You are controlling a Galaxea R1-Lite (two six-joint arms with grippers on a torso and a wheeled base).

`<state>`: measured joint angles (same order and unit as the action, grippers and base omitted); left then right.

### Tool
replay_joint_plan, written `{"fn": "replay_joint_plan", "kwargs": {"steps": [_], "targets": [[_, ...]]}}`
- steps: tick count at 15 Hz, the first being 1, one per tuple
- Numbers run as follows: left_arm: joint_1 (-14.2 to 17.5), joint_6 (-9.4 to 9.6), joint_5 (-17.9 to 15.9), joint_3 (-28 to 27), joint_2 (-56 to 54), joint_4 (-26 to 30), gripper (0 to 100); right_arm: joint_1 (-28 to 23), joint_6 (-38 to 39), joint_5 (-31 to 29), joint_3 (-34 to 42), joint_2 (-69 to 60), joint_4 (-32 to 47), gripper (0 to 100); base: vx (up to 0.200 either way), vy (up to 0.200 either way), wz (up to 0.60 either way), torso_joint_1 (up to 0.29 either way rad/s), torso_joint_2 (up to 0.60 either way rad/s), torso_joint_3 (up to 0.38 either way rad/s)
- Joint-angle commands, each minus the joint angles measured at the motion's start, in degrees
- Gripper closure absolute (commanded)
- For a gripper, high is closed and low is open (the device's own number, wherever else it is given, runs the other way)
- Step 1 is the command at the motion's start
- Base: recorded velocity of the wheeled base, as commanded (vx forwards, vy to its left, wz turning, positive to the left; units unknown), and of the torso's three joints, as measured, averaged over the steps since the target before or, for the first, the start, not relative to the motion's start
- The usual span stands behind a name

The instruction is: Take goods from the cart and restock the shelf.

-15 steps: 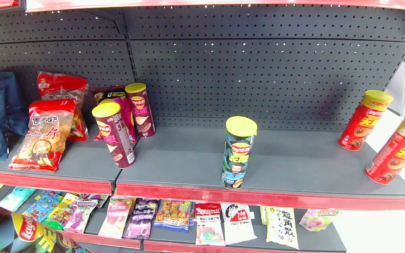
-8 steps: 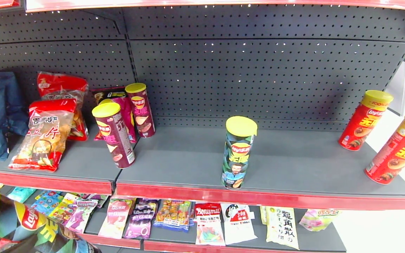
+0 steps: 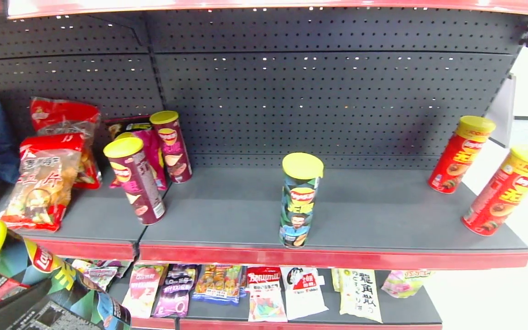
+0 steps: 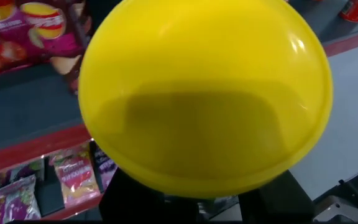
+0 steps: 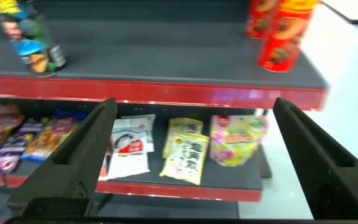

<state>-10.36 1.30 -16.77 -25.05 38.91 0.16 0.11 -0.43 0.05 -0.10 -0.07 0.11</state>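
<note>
Head view: green chip can (image 3: pixel 44 268) higher at lower left than before, camera shifted too; left gripper (image 3: pixel 14 301) clamped around it, in air before shelf (image 3: pixel 374 215). Left wrist view: can's yellow lid (image 4: pixel 204 93) close up. Right wrist view: right gripper (image 5: pixel 191 155) spread wide, holding nothing, facing shelf front.

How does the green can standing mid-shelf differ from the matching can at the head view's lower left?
The shelf can stands upright on the shelf near its front edge; the lower-left can is tilted, off the shelf. The shelf can shows whole; the lower-left can is cut by the picture's edge. Both have yellow lids and dark green wrappers.
</note>
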Motion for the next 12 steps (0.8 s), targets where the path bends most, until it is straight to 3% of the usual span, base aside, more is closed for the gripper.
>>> {"fn": "replay_joint_plan", "kwargs": {"steps": [1, 3, 10, 12], "targets": [[-0.01, 0.01, -0.01, 0.0, 0.81, 0.02, 100, 0.07, -0.01, 0.04, 0.01, 0.07, 0.07, 0, 0.0, 0.0, -0.6, 0.017, 0.0, 0.007], [-0.01, 0.01, -0.1, 0.09, 1.08, 0.02, 100, 0.07, -0.01, 0.04, 0.01, 0.07, -0.02, 0, 0.0, 0.0, -0.6, 0.015, 0.0, 0.0], [0.08, -0.16, 0.08, -0.09, 3.36, -0.07, 100, 0.15, 0.25, 0.04, 0.01, 0.07, -0.02, 0, 0.0, 0.0, 0.0, 0.0, 0.0, 0.0], [0.08, -0.43, -0.1, 0.18, 9.16, -4.73, 100, 0.07, 0.16, 0.04, 0.01, 0.07, -0.02, 0, 0.0, 0.0, 0.0, 0.0, 0.0, 0.0]]}}
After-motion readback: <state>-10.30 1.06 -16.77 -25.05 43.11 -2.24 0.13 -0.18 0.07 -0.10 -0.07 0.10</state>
